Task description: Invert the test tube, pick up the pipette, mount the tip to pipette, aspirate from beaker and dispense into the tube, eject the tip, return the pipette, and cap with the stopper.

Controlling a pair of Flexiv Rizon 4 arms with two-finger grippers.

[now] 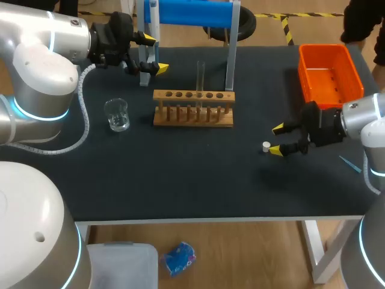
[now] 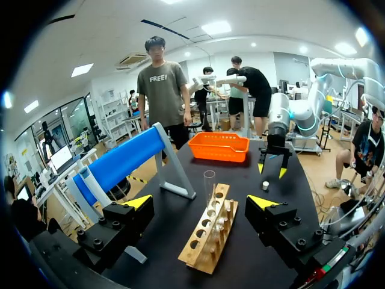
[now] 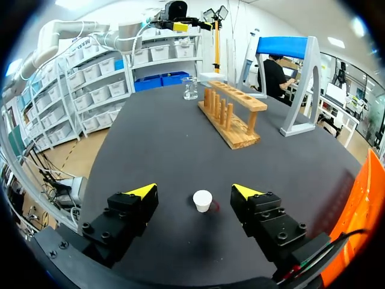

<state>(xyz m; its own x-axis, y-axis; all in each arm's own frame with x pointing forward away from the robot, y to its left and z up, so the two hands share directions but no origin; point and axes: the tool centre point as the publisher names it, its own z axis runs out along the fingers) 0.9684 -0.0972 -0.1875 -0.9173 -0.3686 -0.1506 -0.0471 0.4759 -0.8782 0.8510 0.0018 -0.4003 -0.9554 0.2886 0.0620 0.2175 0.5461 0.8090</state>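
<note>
A clear test tube [image 1: 200,77] stands upright in the wooden rack [image 1: 192,108] at mid-table. A small white stopper [image 3: 203,200] lies on the black mat between the open fingers of my right gripper [image 3: 195,191], touching neither; in the head view the stopper [image 1: 266,146] sits close to that gripper [image 1: 277,139]. My left gripper [image 1: 154,53] hangs wide open behind the rack's left end, near the blue stand's leg, holding nothing. From its wrist the rack [image 2: 210,238] and tube [image 2: 209,191] lie just ahead of the gripper [image 2: 201,202]. A glass beaker [image 1: 117,114] stands left of the rack.
A blue stand on grey legs [image 1: 187,12] rises at the back of the table. An orange basket [image 1: 329,75] sits at the back right. A thin pale-blue piece [image 1: 349,162] lies near the right edge, beside my right arm.
</note>
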